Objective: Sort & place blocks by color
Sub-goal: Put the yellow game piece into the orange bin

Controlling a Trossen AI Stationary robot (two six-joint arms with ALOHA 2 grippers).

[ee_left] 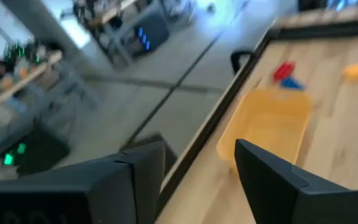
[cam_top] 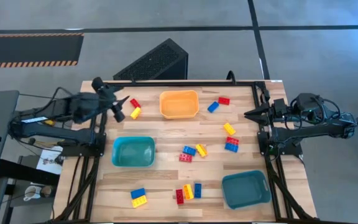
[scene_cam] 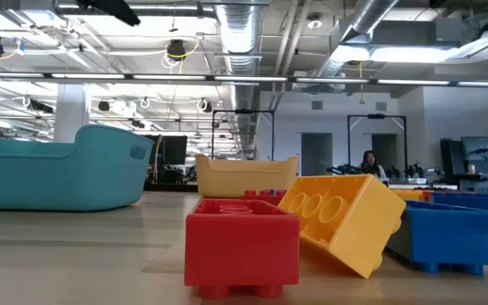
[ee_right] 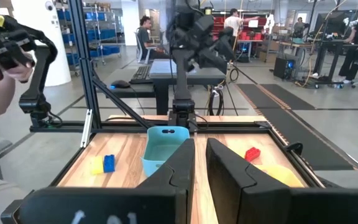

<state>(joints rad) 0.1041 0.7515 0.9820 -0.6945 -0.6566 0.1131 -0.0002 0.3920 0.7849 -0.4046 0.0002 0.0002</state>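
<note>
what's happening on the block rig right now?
Colour sorting, barely begun. Red, yellow and blue blocks lie scattered on the table; the orange bin and both teal bins look empty. The left end effector is raised at the far-left corner beside a red and yellow pair, fingers apart, holding nothing. The right end effector waits at the right edge, fingers nearly together, empty.

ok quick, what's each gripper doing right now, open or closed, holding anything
Left gripper: open, nothing between the fingers, at the table's left edge near the orange bin.
Right gripper: nearly closed, holding nothing, waiting at the right edge.
</note>
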